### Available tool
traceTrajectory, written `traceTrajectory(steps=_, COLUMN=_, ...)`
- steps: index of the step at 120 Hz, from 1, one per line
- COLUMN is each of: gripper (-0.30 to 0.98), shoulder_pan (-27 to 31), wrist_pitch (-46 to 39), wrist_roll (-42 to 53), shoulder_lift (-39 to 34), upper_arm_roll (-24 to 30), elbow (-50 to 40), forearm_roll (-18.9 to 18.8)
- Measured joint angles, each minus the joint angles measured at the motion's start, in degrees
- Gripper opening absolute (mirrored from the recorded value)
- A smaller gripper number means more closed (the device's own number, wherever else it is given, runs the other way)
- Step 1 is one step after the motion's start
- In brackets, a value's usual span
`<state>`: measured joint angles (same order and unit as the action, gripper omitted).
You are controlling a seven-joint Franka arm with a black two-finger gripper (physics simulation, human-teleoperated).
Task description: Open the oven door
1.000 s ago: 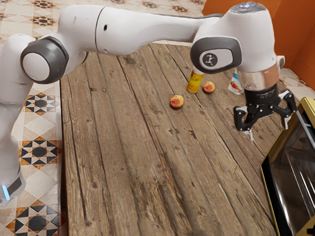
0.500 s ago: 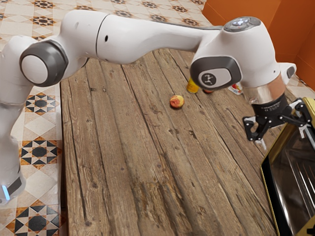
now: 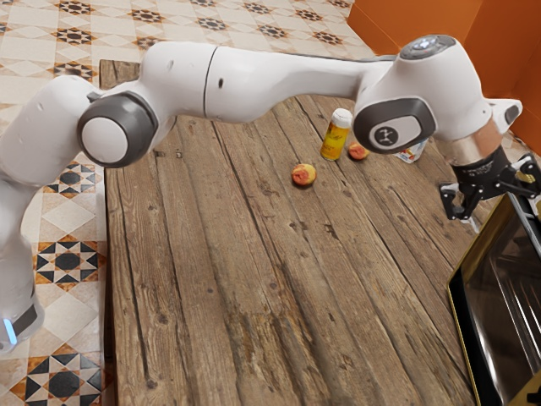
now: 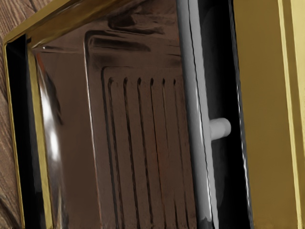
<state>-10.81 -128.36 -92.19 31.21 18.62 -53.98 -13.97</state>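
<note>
- Gold-framed oven door (image 3: 507, 296) sat at exterior view's right, cut off.
- Gripper (image 3: 507, 214) was near one handle (image 4: 196, 105), fingers wide; contact looked unclear.
- Two fruits (image 3: 303, 175), one bottle (image 3: 335, 139); one packet (image 3: 412, 153) was part-hidden.

Oven (image 3: 499, 313) at the exterior view's right, bottle (image 3: 335, 140) on table (image 3: 194, 296) between one fruit (image 3: 304, 175) and another fruit (image 3: 358, 151)

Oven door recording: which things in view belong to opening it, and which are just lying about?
Part of the job:
- oven door
- its bar handle
- gripper, open near the oven

Just lying about on the table:
- yellow container with a white top
- two round fruits
- small printed packet, partly hidden by the arm
</note>
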Motion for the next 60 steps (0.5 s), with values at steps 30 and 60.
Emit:
traceTrajectory(steps=30, gripper=0.68, shoulder_pan=-0.4, wrist_pitch=-4.1, wrist_roll=4.3, shoulder_lift=3.6, upper_arm_roll=0.6, elbow=1.1, forearm_roll=0.0)
traceTrajectory(steps=60, gripper=0.68, shoulder_pan=0.1, wrist_pitch=-7.9, wrist_roll=7.1, shoulder_lift=5.4, upper_arm_roll=1.5, elbow=1.2, forearm_roll=0.1)
